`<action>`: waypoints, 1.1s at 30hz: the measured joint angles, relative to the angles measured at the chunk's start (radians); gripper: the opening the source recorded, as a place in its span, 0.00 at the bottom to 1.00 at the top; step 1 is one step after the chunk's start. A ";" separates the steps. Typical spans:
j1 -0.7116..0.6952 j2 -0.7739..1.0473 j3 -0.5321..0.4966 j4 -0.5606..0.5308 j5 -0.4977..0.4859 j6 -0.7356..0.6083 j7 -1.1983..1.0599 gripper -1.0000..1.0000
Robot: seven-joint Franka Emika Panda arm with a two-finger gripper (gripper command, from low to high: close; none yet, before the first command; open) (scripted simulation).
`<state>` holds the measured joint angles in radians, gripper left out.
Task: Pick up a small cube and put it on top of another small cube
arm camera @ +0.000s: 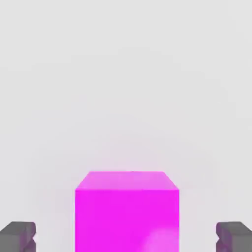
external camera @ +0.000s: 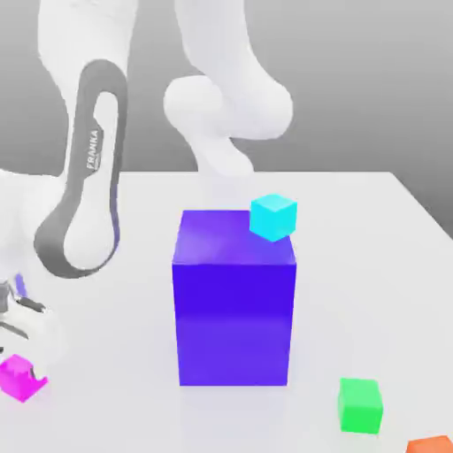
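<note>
Magenta cube (external camera: 19, 378), small, bright and matte with plain faces, resting on the white table (external camera: 372, 265) at the exterior view's far left, well apart from the large blue block (external camera: 234, 301) that serves as landmark; in the hand view the magenta cube (arm camera: 127, 211) lies between the two dark fingertips (arm camera: 17, 235), which stand apart on either side with a clear gap to each of its faces, so the gripper (arm camera: 126, 236) is spread and clamps nothing; gripper (external camera: 22, 332) in the exterior view low over the cube, at the end of the white Franka arm (external camera: 88, 168); green cube (external camera: 360, 404), of similar size, on the table in front of the blue block toward the exterior view's right; cyan cube (external camera: 273, 217) at the block's upper right corner; orange-red cube (external camera: 431, 444) to the right of the green one and nearer the camera, at the frame's edge.
</note>
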<state>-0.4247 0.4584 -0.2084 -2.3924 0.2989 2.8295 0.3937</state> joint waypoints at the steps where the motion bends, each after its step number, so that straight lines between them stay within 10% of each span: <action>1: 0.000 0.000 0.000 0.000 0.000 0.000 0.000 0.00; 11: 0.049 -0.151 -0.057 -0.036 -0.101 -0.112 0.077 0.00; 31: 0.664 -0.209 0.332 -0.089 -0.374 -0.102 0.483 0.00; 32: 0.677 -0.182 0.330 -0.086 -0.386 -0.079 0.494 1.00; 33: 0.677 -0.182 0.330 -0.086 -0.386 -0.079 0.494 1.00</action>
<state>0.2525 0.2759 0.1214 -2.4782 -0.0868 2.7510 0.8874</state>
